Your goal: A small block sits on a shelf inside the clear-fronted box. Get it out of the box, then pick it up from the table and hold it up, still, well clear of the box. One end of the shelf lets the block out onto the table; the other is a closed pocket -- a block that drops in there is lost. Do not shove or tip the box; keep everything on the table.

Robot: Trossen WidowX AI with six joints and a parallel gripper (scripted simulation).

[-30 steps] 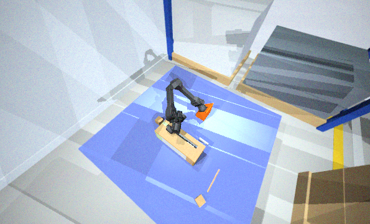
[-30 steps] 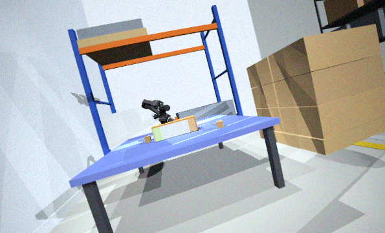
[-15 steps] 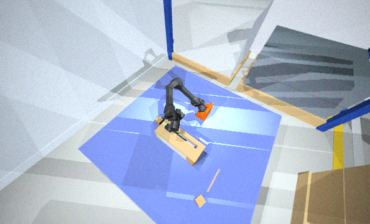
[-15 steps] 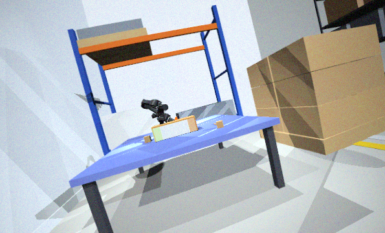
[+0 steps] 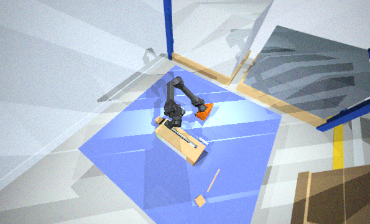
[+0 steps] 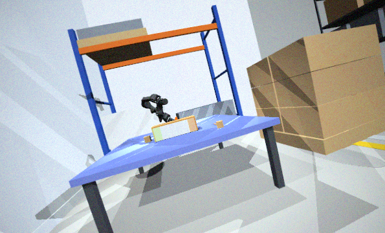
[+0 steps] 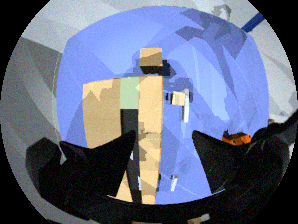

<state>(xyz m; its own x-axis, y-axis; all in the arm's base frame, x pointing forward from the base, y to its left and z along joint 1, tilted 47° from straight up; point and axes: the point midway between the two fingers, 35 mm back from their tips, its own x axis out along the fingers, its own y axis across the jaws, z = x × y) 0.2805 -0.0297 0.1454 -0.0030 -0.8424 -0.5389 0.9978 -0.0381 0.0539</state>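
Observation:
The tan box (image 5: 185,146) (image 6: 192,124) (image 7: 150,120) stands on the blue table, with a long slot in its top. Its clear front shows a green end, a pale middle and a pinkish end in the exterior view; no block shows inside. A small tan block (image 5: 158,120) (image 6: 147,139) (image 7: 151,54) lies on the table just off the green end. My gripper (image 5: 169,125) (image 7: 164,133) is open, with nothing between its fingertips. It hangs over the green-end part of the box top, one finger near the slot, short of the block. In the exterior view it is partly hidden behind the box.
A second tan block (image 5: 200,201) (image 6: 219,124) and a thin tan rod (image 5: 213,180) lie beyond the pinkish end. A white bar (image 5: 204,141) lies beside the box's back. A small cream piece (image 7: 177,98) shows behind the box near another white bar (image 7: 186,106). The arm's base is orange (image 5: 204,112) (image 7: 236,138).

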